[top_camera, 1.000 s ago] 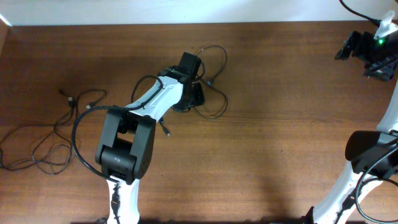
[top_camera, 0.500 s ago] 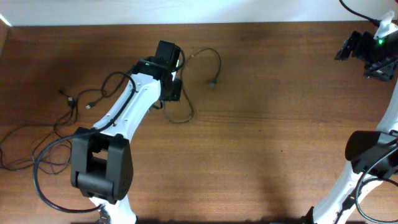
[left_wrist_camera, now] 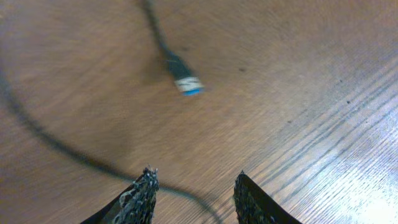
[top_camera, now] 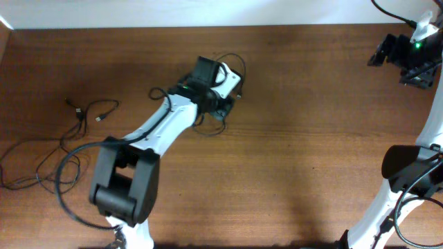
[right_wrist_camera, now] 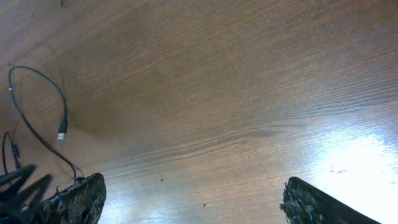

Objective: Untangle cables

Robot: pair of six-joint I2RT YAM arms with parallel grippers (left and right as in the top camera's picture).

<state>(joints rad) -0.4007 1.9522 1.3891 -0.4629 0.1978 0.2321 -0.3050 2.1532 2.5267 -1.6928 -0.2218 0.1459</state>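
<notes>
Both hands were empty, the left hand (left_wrist_camera: 196, 178) partly open and the right hand (right_wrist_camera: 193, 188) spread wide. One cable (left_wrist_camera: 183, 81) lay looped on the surface (top_camera: 311, 111) beneath the left hand. A tangled bunch (top_camera: 59, 155), too knotted to count, lay well apart leftward.

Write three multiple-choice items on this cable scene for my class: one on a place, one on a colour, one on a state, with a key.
1. Where does the big cable bunch lie?
A. by the table's left edge
B. by the table's right edge
C. at the front right corner

2. The plug tip in the left wrist view is:
A. red
B. silvery and blue
C. green

3. The right gripper is:
A. shut on a cable
B. shut on a plug
C. open and empty

Key: 1 A, the overhead view shows it at the far left; 2 B, its end shines silver with blue; 3 C, its jaws stand wide apart with only table between.
</notes>
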